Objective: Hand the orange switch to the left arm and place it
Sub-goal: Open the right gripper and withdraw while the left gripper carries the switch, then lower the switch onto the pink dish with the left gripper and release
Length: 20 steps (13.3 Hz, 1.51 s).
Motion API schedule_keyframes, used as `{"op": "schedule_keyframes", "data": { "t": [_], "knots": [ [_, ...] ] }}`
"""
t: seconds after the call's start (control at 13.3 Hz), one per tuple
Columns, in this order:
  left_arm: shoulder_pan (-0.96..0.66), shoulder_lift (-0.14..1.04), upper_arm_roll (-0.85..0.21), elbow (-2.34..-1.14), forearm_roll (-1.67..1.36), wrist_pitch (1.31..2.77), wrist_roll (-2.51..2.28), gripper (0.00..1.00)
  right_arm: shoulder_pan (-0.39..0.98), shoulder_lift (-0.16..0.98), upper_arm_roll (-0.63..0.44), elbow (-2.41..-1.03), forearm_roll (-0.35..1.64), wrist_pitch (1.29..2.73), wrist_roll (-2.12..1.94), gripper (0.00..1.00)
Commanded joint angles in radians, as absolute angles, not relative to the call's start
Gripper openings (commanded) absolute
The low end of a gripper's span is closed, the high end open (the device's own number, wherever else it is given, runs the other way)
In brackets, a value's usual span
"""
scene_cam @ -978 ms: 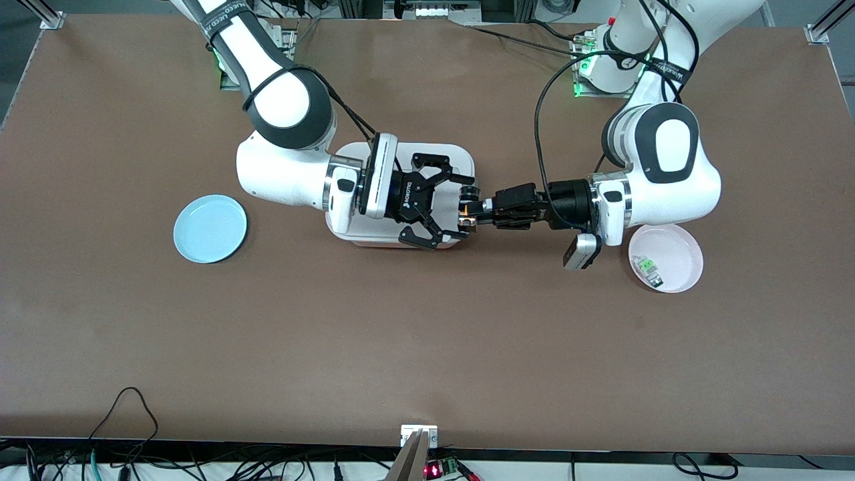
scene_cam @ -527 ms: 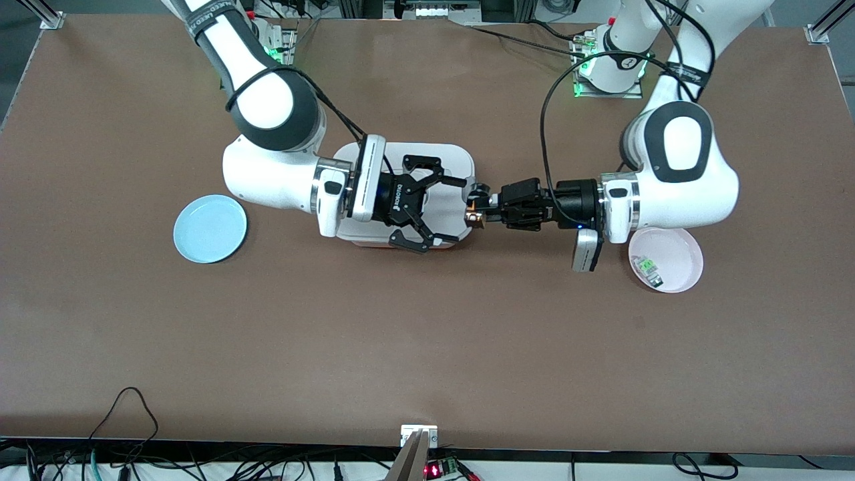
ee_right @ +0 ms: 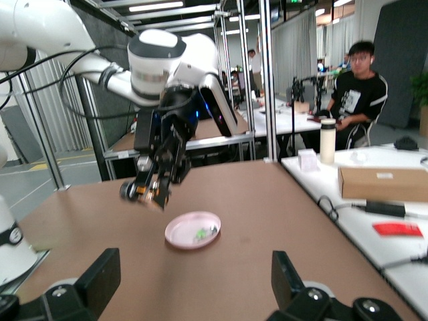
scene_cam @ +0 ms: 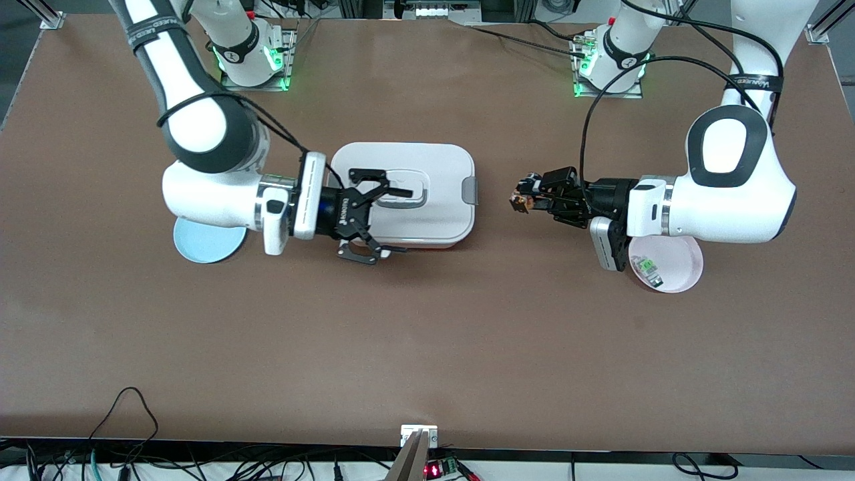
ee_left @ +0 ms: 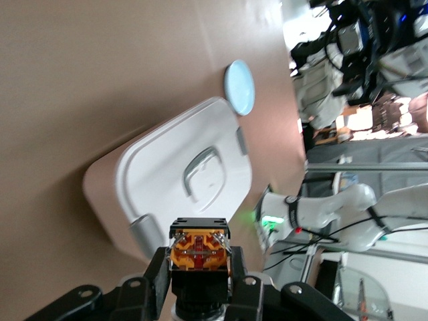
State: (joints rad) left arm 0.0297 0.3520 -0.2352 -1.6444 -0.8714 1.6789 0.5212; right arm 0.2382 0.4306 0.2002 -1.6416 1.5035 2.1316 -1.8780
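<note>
The orange switch is held in my left gripper, in the air over bare table between the white box and the pink plate. In the left wrist view the fingers are shut on its black body, orange end facing out, with the box ahead. My right gripper, a black claw, is open and empty over the box's edge toward the right arm's end. In the right wrist view its fingers stand wide apart, and the left gripper with the switch hangs farther off.
A pink plate with a small green-and-clear component lies under the left arm; it also shows in the right wrist view. A blue plate lies partly under the right arm's wrist.
The two grippers have drawn apart. The left gripper pulled back toward the pink plate, still holding the switch. The right gripper withdrew open and empty toward the blue plate.
</note>
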Motion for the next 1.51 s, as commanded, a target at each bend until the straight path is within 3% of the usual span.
{"op": "schedule_keyframes", "data": {
  "t": [0.0, 0.53, 0.9, 1.2, 1.43],
  "knots": [
    [0.054, 0.39, -0.238, -1.595, -0.718, 1.614, 0.587, 0.03, 0.181, 0.379, 0.209, -1.735, 1.429, 2.112, -1.776, 1.0],
    [0.129, 0.439, -0.238, -1.6, -0.298, 1.617, 0.909, 0.03, 0.114, 0.328, 0.209, -1.712, 0.864, 2.151, -0.955, 1.0],
    [0.208, 0.46, -0.236, -1.606, 0.032, 1.696, 1.106, 0.03, 0.114, 0.281, 0.209, -1.713, 0.502, 2.128, -0.43, 1.0],
    [0.251, 0.514, -0.236, -1.624, 0.178, 1.822, 1.261, 0.03, 0.115, 0.247, 0.201, -1.712, 0.182, 2.001, -0.071, 1.0],
    [0.308, 0.555, -0.236, -1.687, 0.181, 1.965, 1.408, 0.0, 0.114, 0.227, 0.163, -1.694, 0.143, 1.867, 0.182, 1.0]
  ]
}}
